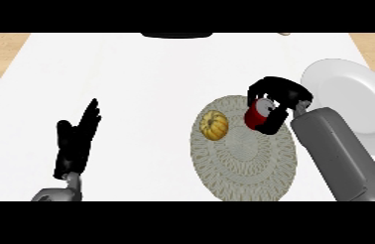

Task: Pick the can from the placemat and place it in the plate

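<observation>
Right robot hand [278, 96] curls around red can [256, 115] over placemat [245, 153].

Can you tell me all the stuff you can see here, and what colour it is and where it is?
Counter: one, white, fills the view.
Placemat: one, round, beige woven, right of centre.
Can: one, red, at the placemat's upper right edge, inside the right hand.
Small pumpkin: one, yellow-orange, on the placemat's left part.
Plate: one, white, at the right edge.
Dark object: one, black, top edge, cannot tell what.
Left hand: black, open, lower left.
Right hand: black, curled round the can.
</observation>
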`<control>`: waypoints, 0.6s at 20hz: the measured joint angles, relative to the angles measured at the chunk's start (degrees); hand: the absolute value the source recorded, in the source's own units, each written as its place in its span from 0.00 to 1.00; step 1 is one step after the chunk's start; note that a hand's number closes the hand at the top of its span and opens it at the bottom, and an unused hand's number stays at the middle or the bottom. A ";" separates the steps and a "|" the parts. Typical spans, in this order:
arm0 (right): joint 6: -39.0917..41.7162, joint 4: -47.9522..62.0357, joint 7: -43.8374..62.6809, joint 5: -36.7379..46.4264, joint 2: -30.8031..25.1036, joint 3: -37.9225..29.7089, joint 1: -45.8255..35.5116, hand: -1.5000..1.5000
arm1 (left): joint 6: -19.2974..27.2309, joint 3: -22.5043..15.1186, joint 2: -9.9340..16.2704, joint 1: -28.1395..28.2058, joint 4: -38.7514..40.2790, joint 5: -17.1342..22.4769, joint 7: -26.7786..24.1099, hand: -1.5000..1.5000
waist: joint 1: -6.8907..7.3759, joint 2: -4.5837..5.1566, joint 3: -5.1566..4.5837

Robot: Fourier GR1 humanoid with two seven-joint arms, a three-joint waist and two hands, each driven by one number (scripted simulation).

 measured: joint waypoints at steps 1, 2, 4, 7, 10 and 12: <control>-1.10 -1.00 0.02 0.57 -0.10 -0.26 0.83 1.00 | 0.29 -0.30 -0.47 -0.21 0.03 -0.29 0.43 0.50 | -0.12 -0.03 0.00; -3.12 -1.05 -0.60 1.24 -0.05 -0.68 1.57 1.00 | 0.60 -0.53 -0.77 -0.12 -0.45 -0.54 0.83 0.50 | -0.12 -0.12 -0.04; -7.03 -2.50 -1.21 2.59 0.05 -1.27 3.66 1.00 | 0.60 -0.63 -0.91 0.25 -0.66 -0.73 1.06 0.50 | -0.21 -0.29 -0.13; -13.14 -3.83 -1.11 4.59 0.38 -2.68 5.96 1.00 | 0.22 -0.68 -0.90 1.69 -0.83 -0.81 -0.36 0.50 | -0.25 -0.33 -0.14; -19.19 -6.02 -0.88 6.82 -0.55 -4.33 8.34 1.00 | 0.16 -0.20 -0.84 1.92 -0.76 -0.62 -0.53 0.50 | -0.55 -0.26 -0.06; -22.43 -8.39 0.26 8.41 -0.49 -4.92 9.41 1.00 | 0.23 -0.28 -0.93 2.06 -1.31 -0.77 -0.10 0.50 | -0.62 -0.21 0.00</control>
